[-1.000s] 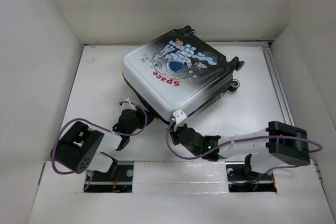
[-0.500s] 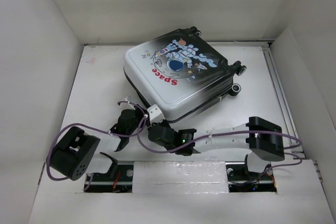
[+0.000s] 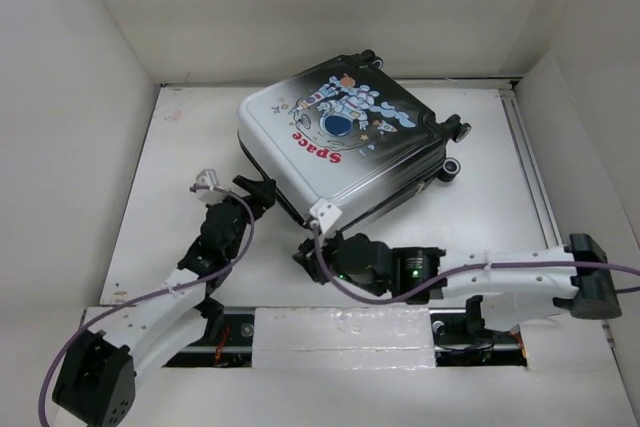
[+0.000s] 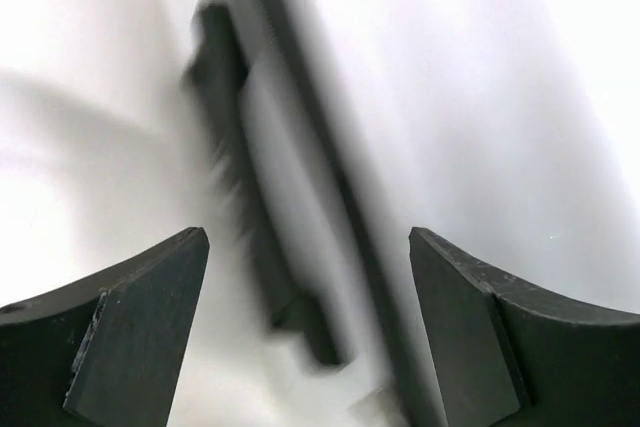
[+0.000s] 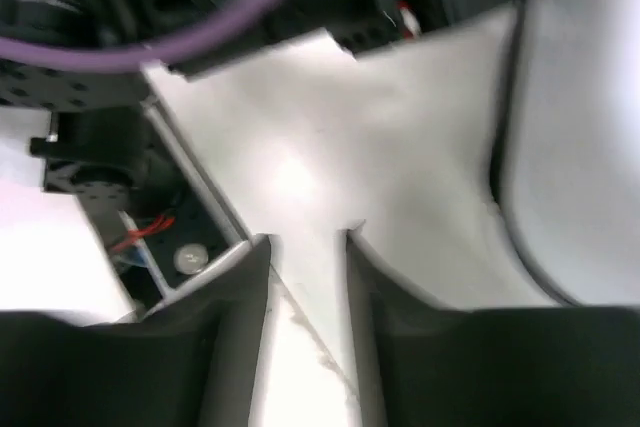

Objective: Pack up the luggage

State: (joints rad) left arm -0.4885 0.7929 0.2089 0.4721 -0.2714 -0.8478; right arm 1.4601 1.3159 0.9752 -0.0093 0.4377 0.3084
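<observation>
The luggage [image 3: 345, 142] lies flat and closed at the back middle of the table, its astronaut and red "Space" print facing up and its wheels [image 3: 457, 147] at the right. My left gripper [image 3: 262, 191] is at its near left corner, open wide. In the left wrist view the left gripper [image 4: 305, 237] frames a blurred dark seam [image 4: 325, 157] of the luggage without touching it. My right gripper [image 3: 304, 254] hovers high over bare table just in front of the case. In the right wrist view the right gripper [image 5: 305, 237] shows a narrow empty gap, with the white shell of the luggage [image 5: 585, 147] to the right.
White walls enclose the table on the left, back and right. A metal rail [image 3: 527, 152] runs along the right side. A white taped strip [image 3: 340, 332] covers the near edge between the arm bases. The left arm's base and purple cable [image 5: 180, 37] fill the right wrist view's top left.
The left arm has stretched forward to the case's near left corner and its jaws have opened wide. The right arm's elbow has swung out to the right. The case shifted slightly right.
</observation>
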